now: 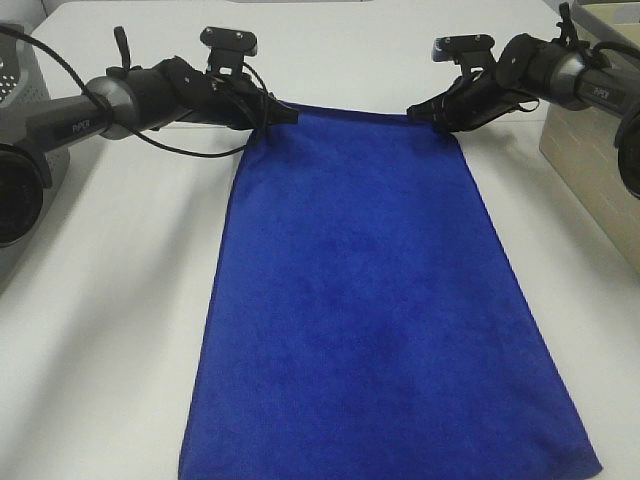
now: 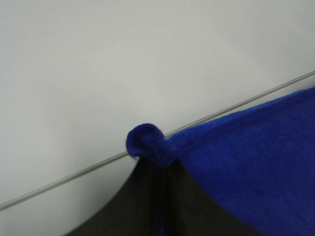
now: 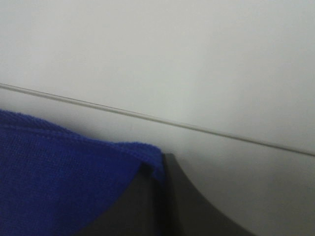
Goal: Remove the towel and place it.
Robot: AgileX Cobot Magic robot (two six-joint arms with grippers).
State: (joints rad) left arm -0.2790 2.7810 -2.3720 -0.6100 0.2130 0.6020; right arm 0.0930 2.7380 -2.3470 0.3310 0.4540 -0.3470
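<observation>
The deep-blue towel hangs stretched out between my two grippers, its lower edge near the front of the white table. My left gripper is shut on the towel's far left corner, which bunches at the fingertips in the left wrist view. My right gripper is shut on the far right corner, seen in the right wrist view. The white tag does not show.
A grey perforated basket stands at the far left edge. A beige box stands at the right edge. A seam line crosses the white table behind the towel.
</observation>
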